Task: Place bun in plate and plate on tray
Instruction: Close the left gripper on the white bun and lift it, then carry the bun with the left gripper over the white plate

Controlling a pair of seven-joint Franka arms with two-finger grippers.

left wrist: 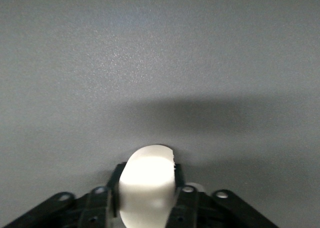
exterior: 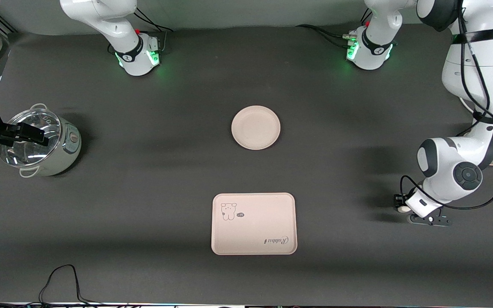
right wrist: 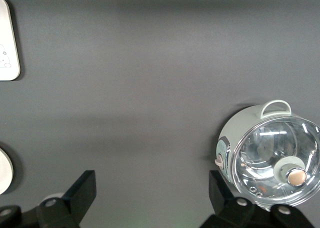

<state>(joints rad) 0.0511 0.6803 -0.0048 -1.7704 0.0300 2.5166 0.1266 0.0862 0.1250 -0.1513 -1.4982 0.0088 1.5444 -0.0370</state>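
Two arms at a dark surface (exterior: 144, 205). Left gripper (exterior: 405, 208) low at the left arm's end of the surface, clamped on the bun (left wrist: 146, 180); seen in the left wrist view as an off-white lump pinched between the two black fingers (left wrist: 181, 195), close above bare surface. In the front view only a sliver of the bun visible beside the wrist.

Right gripper (right wrist: 150, 193) up over the right arm's end, above a glass-lidded pot (exterior: 41, 143); fingers spread wide apart, nothing between them, arm waiting. Pot standing upright, handles on either side of the rim and a knob on the lid.

Plate (exterior: 255, 127) round and bare at the middle of the surface, well apart from both grippers. Tray (exterior: 253, 223) rectangular, nearer to the front camera than the plate, with a clear gap between them; bear drawing in one corner, "Rabbit" script in the corner diagonal to it, nothing on it.
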